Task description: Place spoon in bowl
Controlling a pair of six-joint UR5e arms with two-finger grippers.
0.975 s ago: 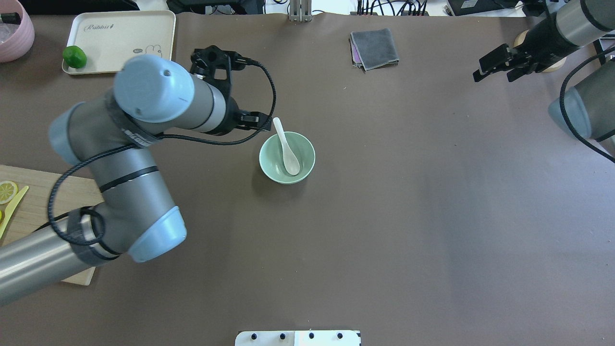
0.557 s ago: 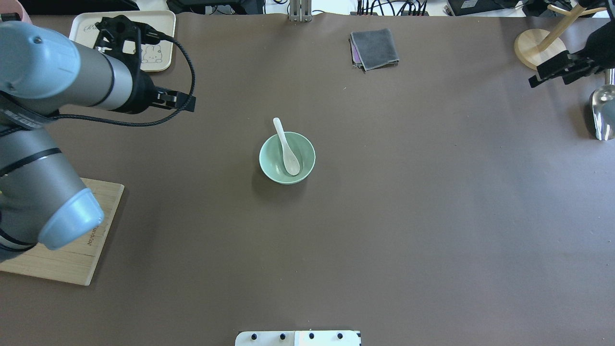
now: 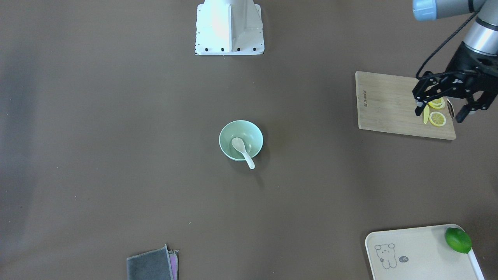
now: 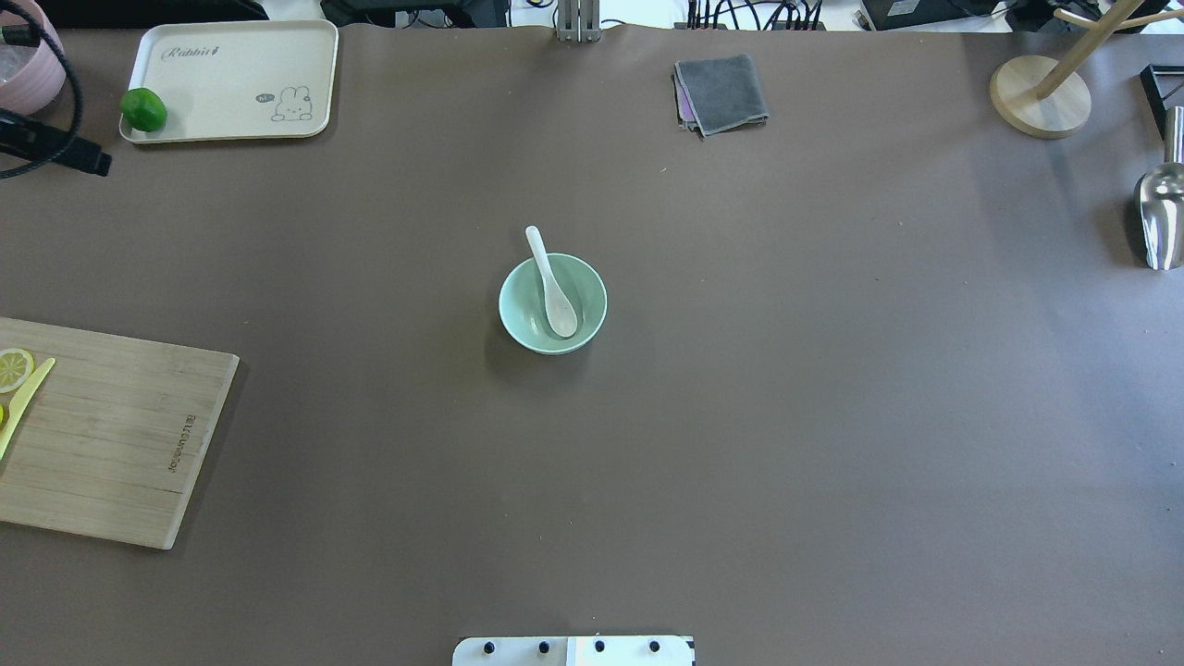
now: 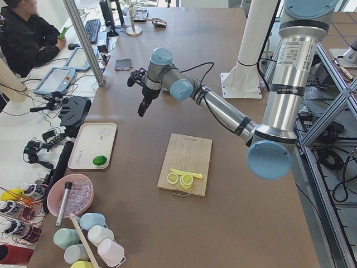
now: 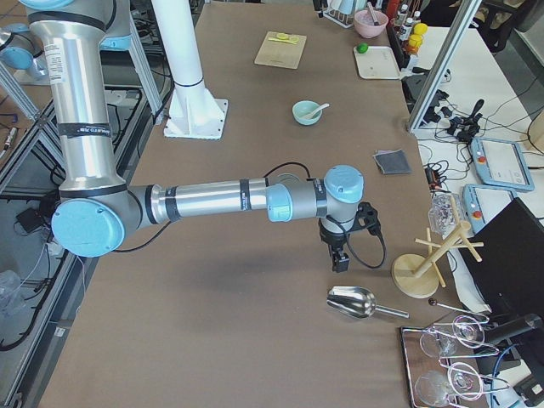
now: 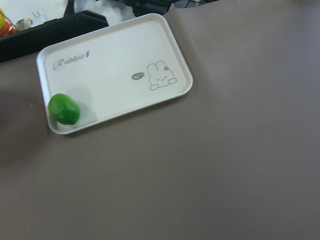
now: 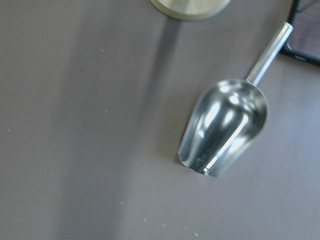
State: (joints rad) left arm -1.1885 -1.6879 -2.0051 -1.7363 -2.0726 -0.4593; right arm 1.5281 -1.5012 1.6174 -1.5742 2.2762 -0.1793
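Sitting scoop-first in the bowl [image 4: 508, 305], the spoon [image 4: 553, 287] hangs its handle over the rim, so a bump could flip it onto the worktop. Left gripper [image 3: 440, 112] fingers are apart; right gripper [image 6: 339, 262], can't tell.

desk [image 4: 740, 416]: brown, matte
ctr: mint bowl [image 4: 516, 305]
far L corner: cream tray [image 4: 231, 83]
near L: wood board [image 4: 111, 435]
far mid: grey cloth [image 4: 723, 92]
R edge: wood stand base [image 4: 1036, 100], metal scoop [image 4: 1161, 208]
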